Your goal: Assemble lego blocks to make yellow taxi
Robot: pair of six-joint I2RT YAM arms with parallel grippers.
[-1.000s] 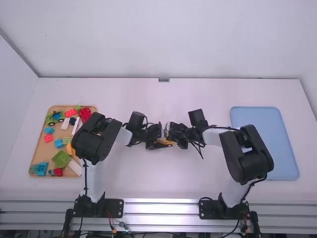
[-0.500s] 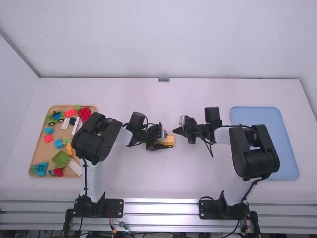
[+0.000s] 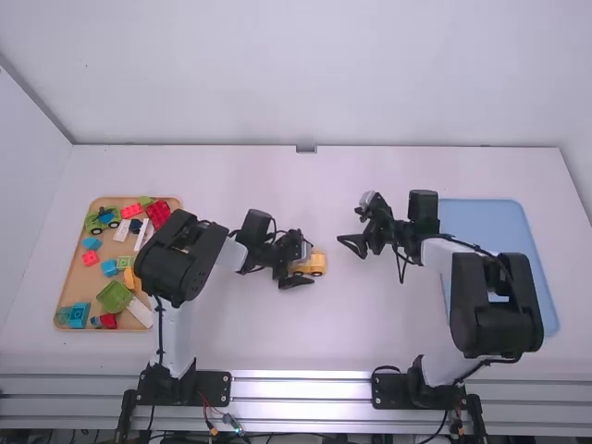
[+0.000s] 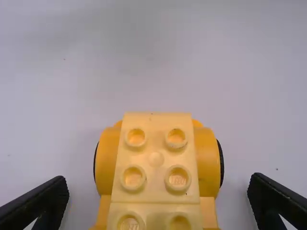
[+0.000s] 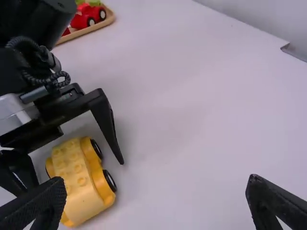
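And there sat the yellow taxi (image 3: 316,264) on the worktop (image 3: 268,338), left end effector (image 4: 159,182) spread astride it, right end effector (image 5: 156,183) open beside it! Likely light, stiff, slick plastic: best gripped low by its sides. Left of the taxi, a wooden tray (image 3: 67,287) carried coloured blocks (image 3: 115,297); right, a blue tray (image 3: 490,217).

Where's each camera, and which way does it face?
High view: fixed above and behind, facing forward and down onto the table; left arm, right arm show.
Left wrist view: on that wrist, facing down at the yellow toy car; left gripper shows.
Right wrist view: on that wrist, facing across the table; right gripper near, left gripper beyond.
All three share the car.
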